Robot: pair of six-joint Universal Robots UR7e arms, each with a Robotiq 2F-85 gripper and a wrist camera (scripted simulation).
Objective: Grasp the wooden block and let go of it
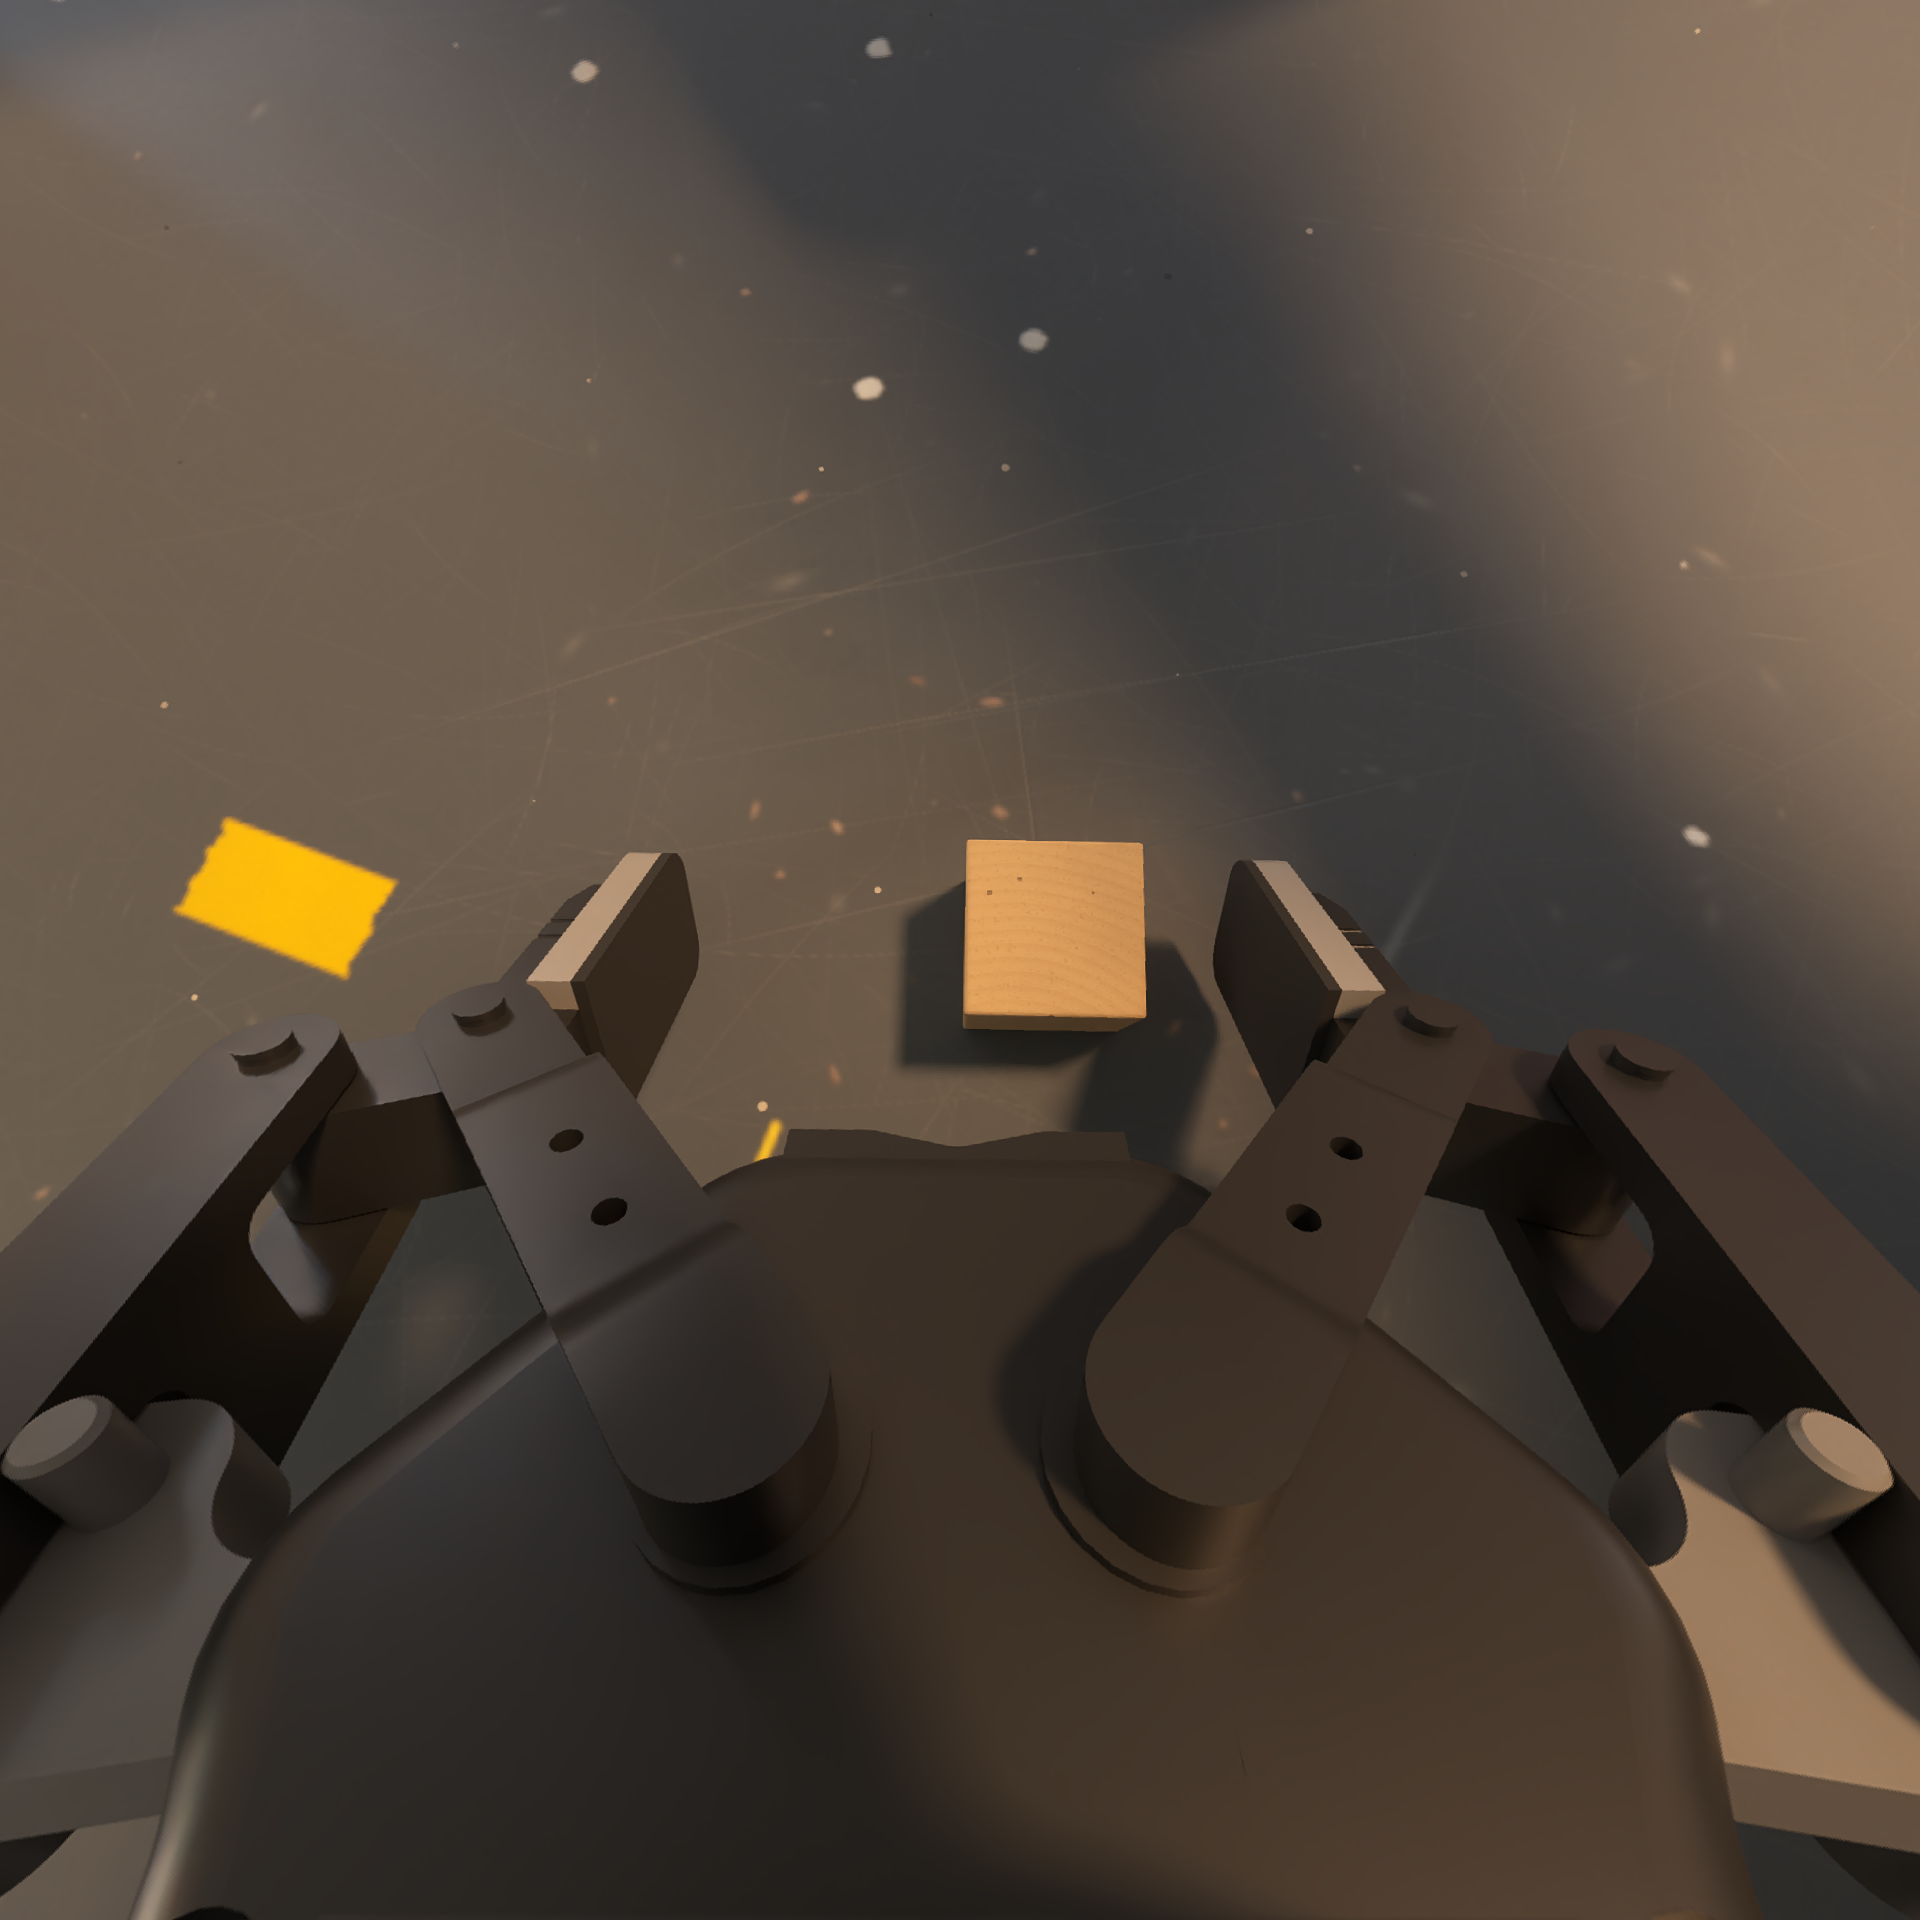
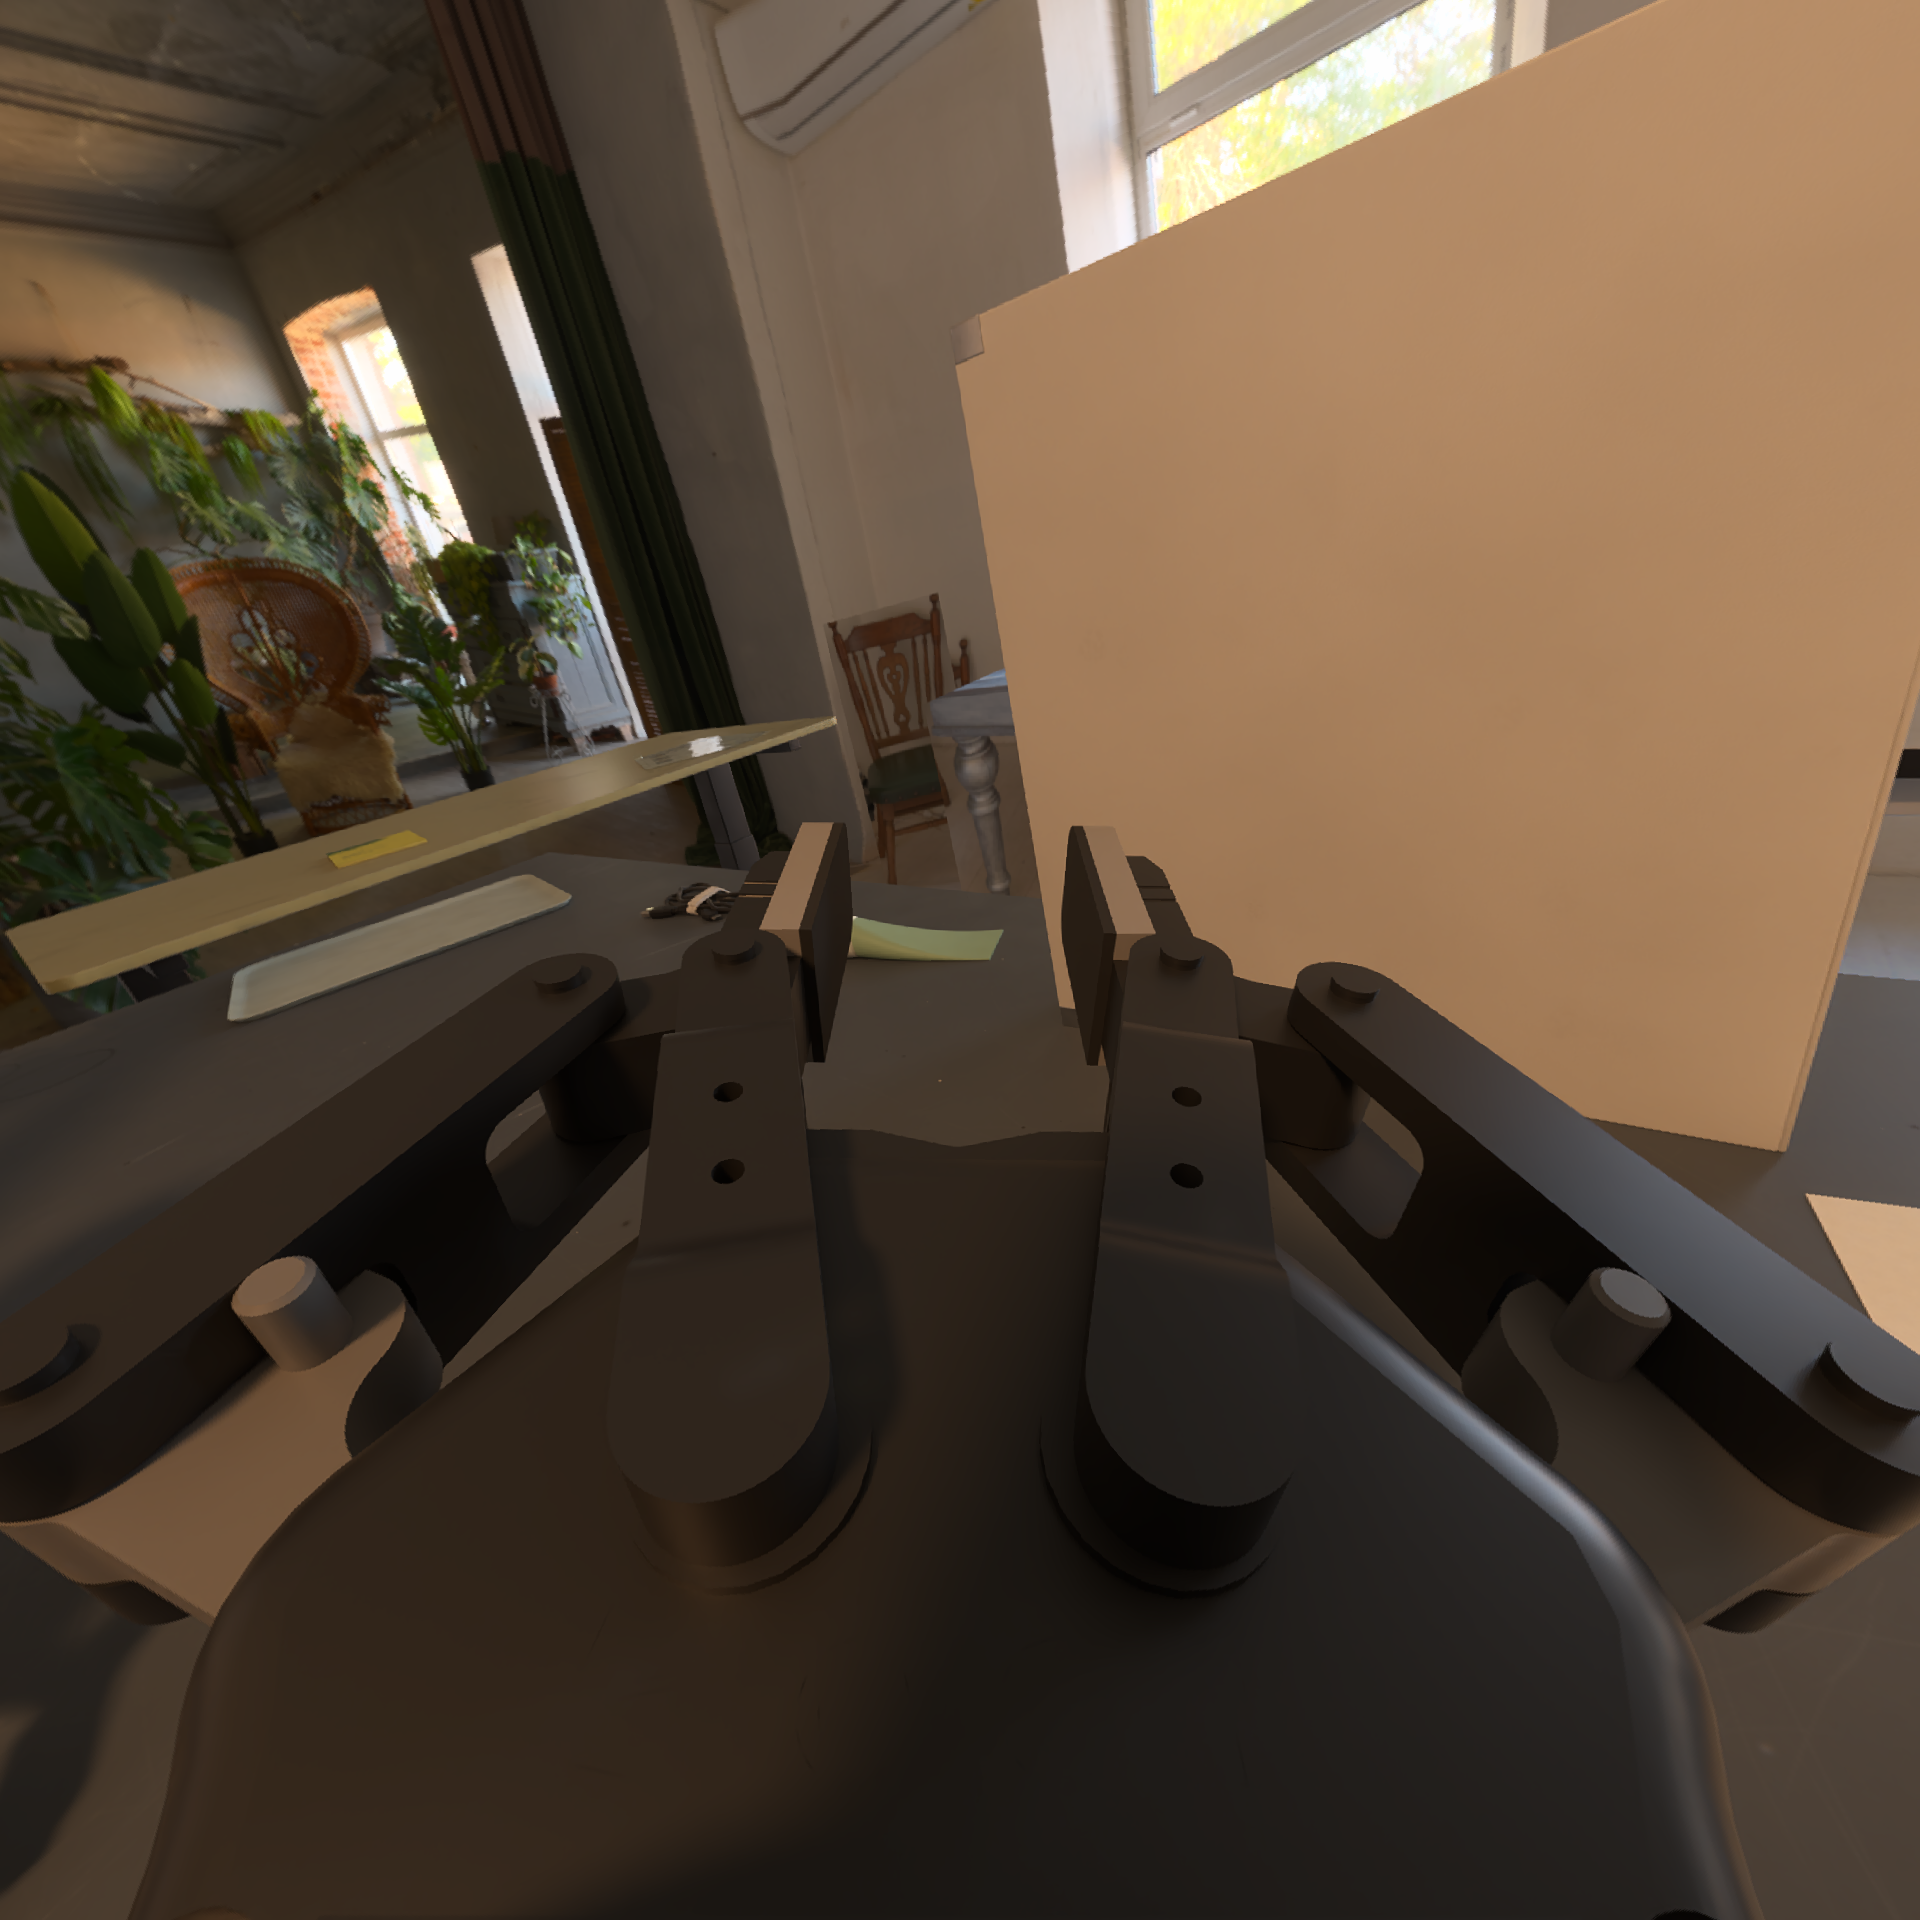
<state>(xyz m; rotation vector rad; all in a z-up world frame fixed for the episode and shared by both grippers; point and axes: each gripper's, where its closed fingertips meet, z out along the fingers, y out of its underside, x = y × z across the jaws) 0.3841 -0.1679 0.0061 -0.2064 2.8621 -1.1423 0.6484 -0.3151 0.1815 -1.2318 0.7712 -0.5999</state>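
Nearest in the left wrist view, the left pincer [image 1: 956,935] is spread wide with nothing between its pads, pointing down at the dark, scuffed desk [image 1: 935,520]. Just past its fingertips the wooden block [image 1: 1055,930] sits flat on the desk, lying within the gap but nearer the pad on the picture's right, touching neither. So the grasp looks not yet made: judging from this, the pincer has yet to come down around the block and close on it, and the letting go comes after that. Off to the left of the block, well apart, lies a yellow patch [image 1: 283,896] on the desk. The right wrist view shows none of this. Its own right pincer [image 2: 956,940] is partly open and empty, aimed level across the desk rather than down at it. Beyond its fingers come a pale green sheet [image 2: 935,940], a flat tray [image 2: 395,940], and a tall tan board [image 2: 1455,623] standing on the desk, then a room with plants. The block is out of its sight.
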